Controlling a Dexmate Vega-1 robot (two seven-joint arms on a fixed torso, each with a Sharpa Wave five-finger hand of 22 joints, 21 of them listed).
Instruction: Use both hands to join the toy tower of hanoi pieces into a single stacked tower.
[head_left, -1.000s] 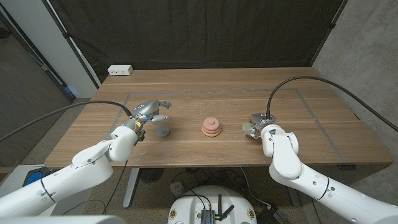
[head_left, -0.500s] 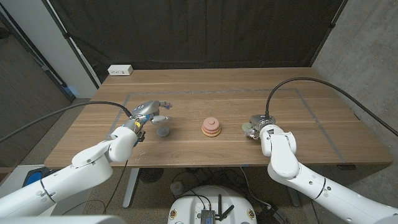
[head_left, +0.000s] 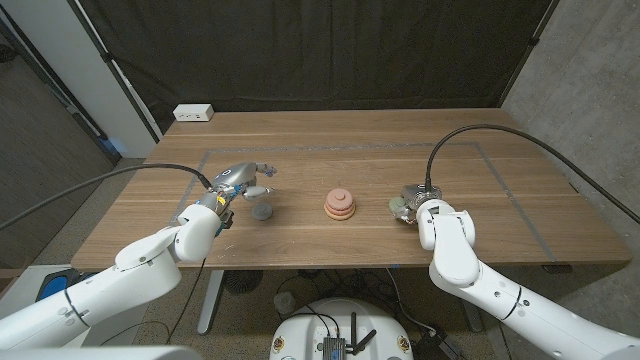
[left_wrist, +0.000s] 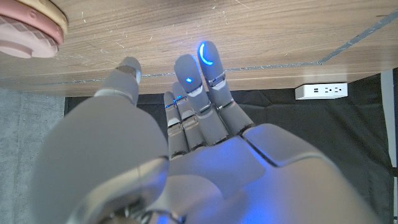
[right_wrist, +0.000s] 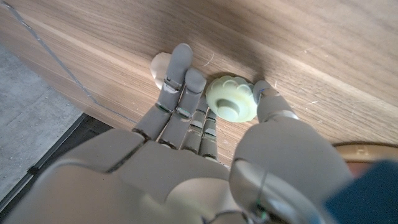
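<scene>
Right of the pink stack (head_left: 341, 204), the right robot hand (right_wrist: 205, 155) seemingly pinches a green piece (right_wrist: 231, 106); the left robot hand (head_left: 240, 182) hovers spread by a grey piece (head_left: 262, 211).

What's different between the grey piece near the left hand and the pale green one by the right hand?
The grey piece is dark grey; the green piece is pale green with a scalloped rim. The grey piece sits free on the table, just beside the left hand, whose fingers are spread and empty. The green piece sits between the right hand's thumb and fingers, which look closed on it. Both are small round discs flanking the pink stack.
</scene>
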